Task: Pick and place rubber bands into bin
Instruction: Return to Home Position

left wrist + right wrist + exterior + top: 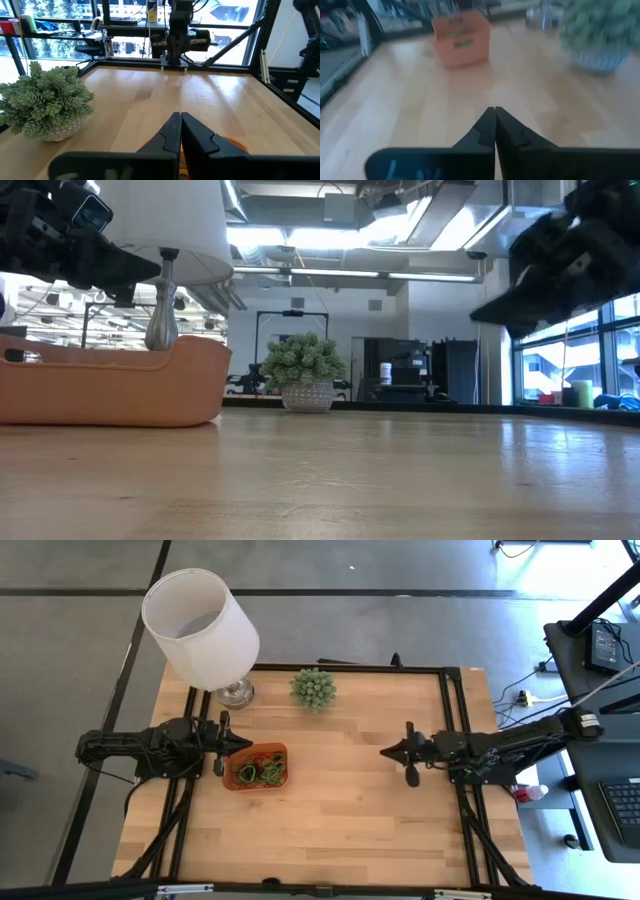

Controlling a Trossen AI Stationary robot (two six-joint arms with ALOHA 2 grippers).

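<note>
The orange bin [256, 767] stands on the wooden table, left of centre, with several green and dark rubber bands [262, 771] lying inside it. My left gripper [247, 744] is shut and level, its tips just over the bin's far rim. My right gripper [385, 751] is shut and holds nothing, above bare table right of centre, pointing toward the bin. In the right wrist view the bin [461, 40] lies well ahead of the shut fingers [494, 111]. The low view shows the bin's wall [120, 385] resting flat on the table.
A white lampshade on a metal foot [203, 628] stands at the far left, just behind the bin. A small spiky green plant in a pot [313, 688] sits at the far middle. Open wood lies between the two grippers and toward the near edge.
</note>
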